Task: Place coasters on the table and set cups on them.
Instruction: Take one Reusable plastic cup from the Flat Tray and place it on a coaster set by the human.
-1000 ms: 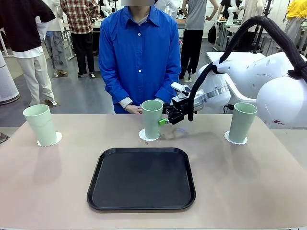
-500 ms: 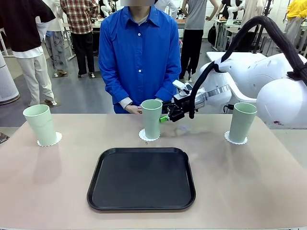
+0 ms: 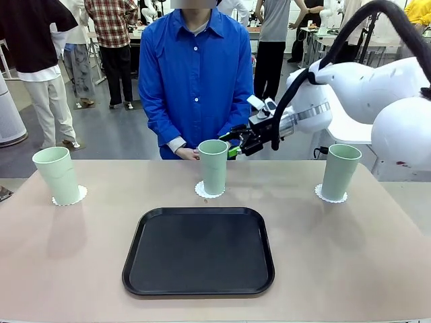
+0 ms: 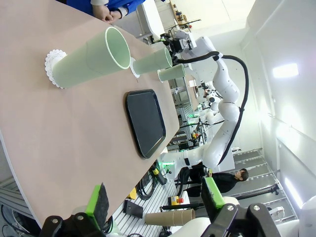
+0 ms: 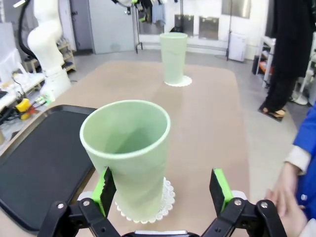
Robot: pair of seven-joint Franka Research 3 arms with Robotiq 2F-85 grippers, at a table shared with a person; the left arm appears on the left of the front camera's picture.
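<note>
All three cups (image 3: 213, 167) stood on coasters (image 3: 209, 191) along the worktop's far edge. Right claw (image 3: 235, 145) hovered wide, empty; next move: withdrawal.

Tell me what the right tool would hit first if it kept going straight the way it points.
Probably the middle cup: it stands right ahead of the open right tool, just left of centre. Depth is uncertain.

In the front view the black tray (image 3: 199, 252) hides part of the tabletop (image 3: 350, 256); the middle cup (image 3: 213, 167) covers most of its coaster (image 3: 201, 192), and the person's hands sit half behind it.
</note>
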